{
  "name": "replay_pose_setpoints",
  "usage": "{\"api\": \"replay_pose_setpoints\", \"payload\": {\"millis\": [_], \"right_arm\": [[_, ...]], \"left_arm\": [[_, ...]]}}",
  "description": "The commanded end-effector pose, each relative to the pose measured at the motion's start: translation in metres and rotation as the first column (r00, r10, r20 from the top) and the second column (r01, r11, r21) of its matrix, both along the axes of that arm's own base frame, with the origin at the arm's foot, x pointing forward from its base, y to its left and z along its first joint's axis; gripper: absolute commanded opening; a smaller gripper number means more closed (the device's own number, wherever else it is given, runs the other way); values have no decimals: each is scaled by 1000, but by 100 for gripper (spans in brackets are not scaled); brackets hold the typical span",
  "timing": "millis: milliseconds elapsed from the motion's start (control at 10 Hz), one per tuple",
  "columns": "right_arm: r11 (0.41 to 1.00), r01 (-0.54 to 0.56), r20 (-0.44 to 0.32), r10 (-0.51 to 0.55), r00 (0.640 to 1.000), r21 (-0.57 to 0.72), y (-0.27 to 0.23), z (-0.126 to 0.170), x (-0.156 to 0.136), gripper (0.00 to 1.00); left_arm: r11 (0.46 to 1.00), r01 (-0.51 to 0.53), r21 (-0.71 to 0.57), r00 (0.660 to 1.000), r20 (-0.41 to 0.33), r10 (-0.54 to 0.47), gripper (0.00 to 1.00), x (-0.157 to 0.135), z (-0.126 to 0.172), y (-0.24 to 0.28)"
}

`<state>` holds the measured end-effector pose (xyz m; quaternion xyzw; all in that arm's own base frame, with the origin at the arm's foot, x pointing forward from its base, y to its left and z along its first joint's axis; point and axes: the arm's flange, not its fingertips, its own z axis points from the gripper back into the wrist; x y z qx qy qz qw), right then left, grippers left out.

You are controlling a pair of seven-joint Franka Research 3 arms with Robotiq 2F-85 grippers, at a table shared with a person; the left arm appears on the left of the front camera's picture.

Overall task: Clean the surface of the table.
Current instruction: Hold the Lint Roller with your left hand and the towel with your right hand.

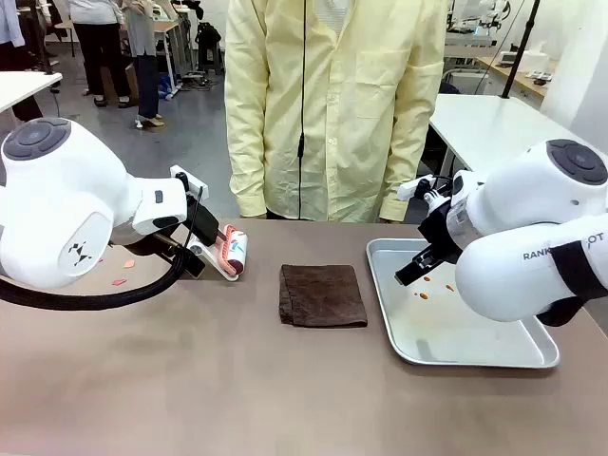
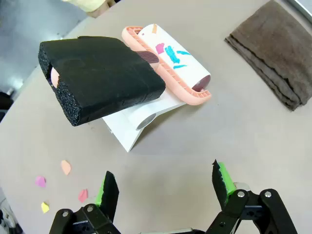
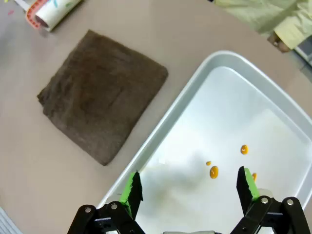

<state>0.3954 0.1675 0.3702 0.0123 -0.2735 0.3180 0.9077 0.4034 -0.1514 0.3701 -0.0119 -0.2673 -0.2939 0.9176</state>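
Greyish-brown table (image 1: 237, 380): brown cloth (image 1: 323, 295) centre, lint roller (image 1: 235, 253) 10 o'clock, silver tray (image 1: 446, 332) 3 o'clock, white table (image 1: 494, 128) behind; left gripper (image 2: 165, 187) and right gripper (image 3: 190, 187) jaws spread, empty.

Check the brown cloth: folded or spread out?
Folded. The brown cloth lies as a compact square on the table, with stacked layer edges visible along one side.

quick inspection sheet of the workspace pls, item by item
surface: greyish-brown table, coloured paper scraps on its left side
job's things: lint roller on a white stand; folded brown cloth mid-table
clutter: silver tray holding orange drops
pincers: left pincer open above the table near the roller; right pincer open over the tray
cables: black cable looped under the left arm
surroundings: person in a yellow shirt at the far side; white table behind
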Motion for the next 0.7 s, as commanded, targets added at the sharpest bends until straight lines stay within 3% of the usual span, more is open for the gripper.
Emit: {"api": "replay_pose_setpoints", "payload": {"millis": [0,600], "right_arm": [[1000,0,0,0,1000,0,0,0,0,100],[1000,0,0,0,1000,0,0,0,0,100]], "left_arm": [[1000,0,0,1000,0,0,100,0,0,0],[1000,0,0,1000,0,0,100,0,0,0]]}}
